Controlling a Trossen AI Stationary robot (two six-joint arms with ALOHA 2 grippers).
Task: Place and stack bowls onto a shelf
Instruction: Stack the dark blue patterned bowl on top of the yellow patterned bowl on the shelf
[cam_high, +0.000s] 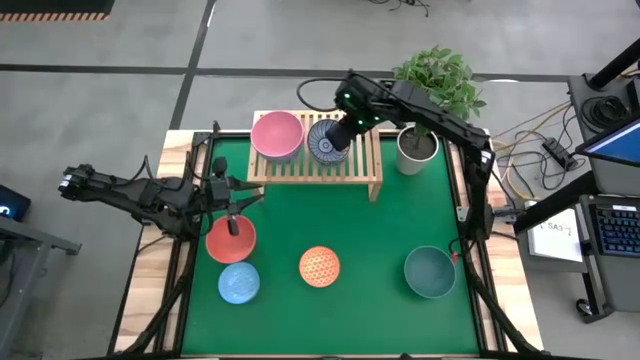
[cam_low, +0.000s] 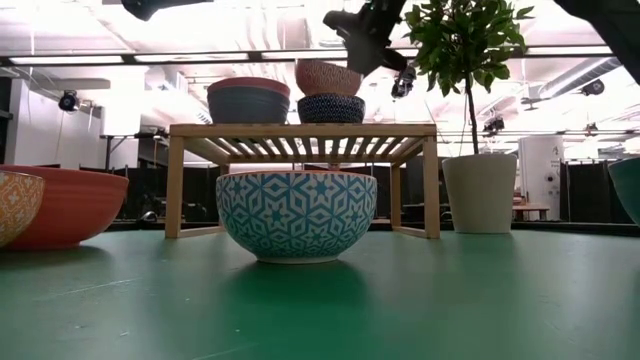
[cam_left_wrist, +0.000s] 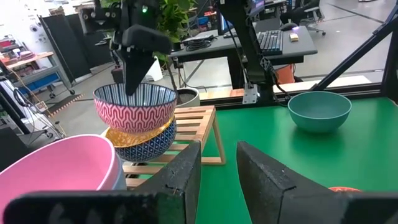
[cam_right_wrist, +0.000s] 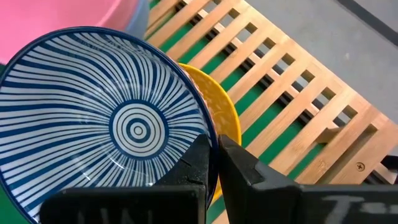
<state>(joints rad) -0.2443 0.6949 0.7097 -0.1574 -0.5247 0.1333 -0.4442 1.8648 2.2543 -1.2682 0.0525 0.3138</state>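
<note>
Bowl stacking, partly complete. The shelf (cam_high: 315, 172) stands at the far edge of the green worktop (cam_high: 370, 240), just beside the white plant pot (cam_high: 416, 150). Two stacks occupy its slatted top. On the side away from the pot, a pink bowl (cam_high: 276, 134) sits nested in a blue-grey one (cam_low: 247, 104). On the side nearer the pot, a navy patterned bowl (cam_left_wrist: 146, 148) carries a yellow bowl (cam_left_wrist: 138, 134), and above these the right gripper (cam_high: 343, 128) holds a red-wave bowl with blue-striped interior (cam_right_wrist: 106, 124), its jaws pinching the rim. In the left wrist view this bowl rests in or just over the yellow one; whether it is fully seated cannot be told.

Four bowls remain on the worktop in front of the shelf: a red bowl (cam_high: 231, 239), a light blue patterned bowl (cam_high: 240, 283), an orange patterned bowl (cam_high: 319, 266) and a larger dark teal bowl (cam_high: 430, 272), the last well apart from the others, on the pot's side.

The left gripper (cam_high: 238, 205) hovers at the red bowl's far rim, jaws spread and holding nothing. By this count roughly half the task is done; release of the held bowl and four further placements appear to remain.
</note>
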